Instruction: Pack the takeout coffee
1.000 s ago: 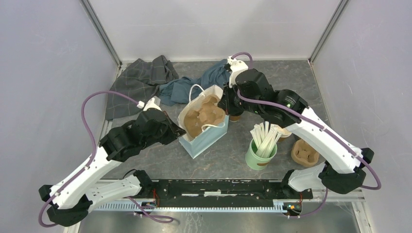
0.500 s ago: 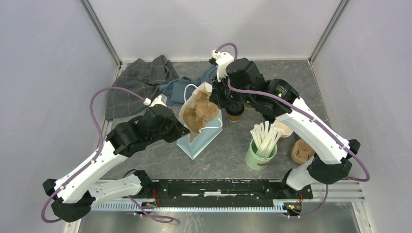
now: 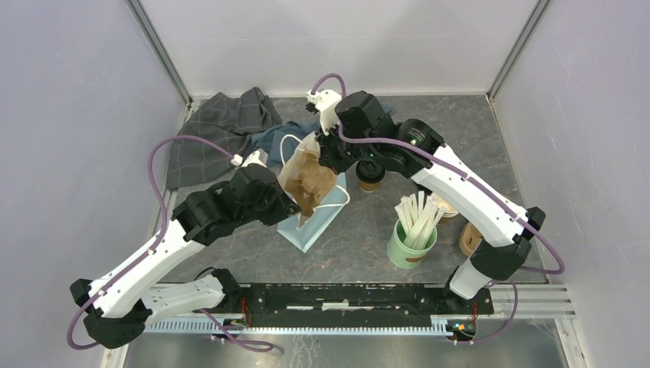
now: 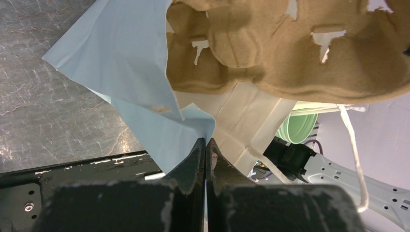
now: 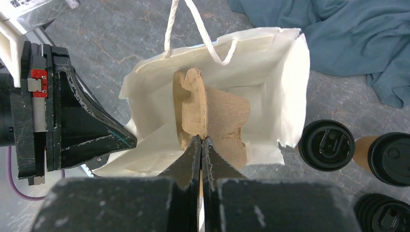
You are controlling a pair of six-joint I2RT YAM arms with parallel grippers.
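- Bag (image 3: 308, 224): leaning over on the surface (image 3: 360, 253), with the left tool (image 4: 205, 145) pressing together on its thin paper edge. Risk: the paper may be tearing or slipping free if the two tools are pulling against each other.
- Tray (image 5: 220, 118): standing on edge inside the bag, with the right tool (image 5: 201, 142) pinching its rim. Risk: it may be wedging crooked, giving the cups no level seat.
- Coffee cups (image 5: 326, 145): two lidded cups standing outside the bag, just beside it. Risk: the right arm (image 3: 460, 188) is working close above them and could be tipping one.
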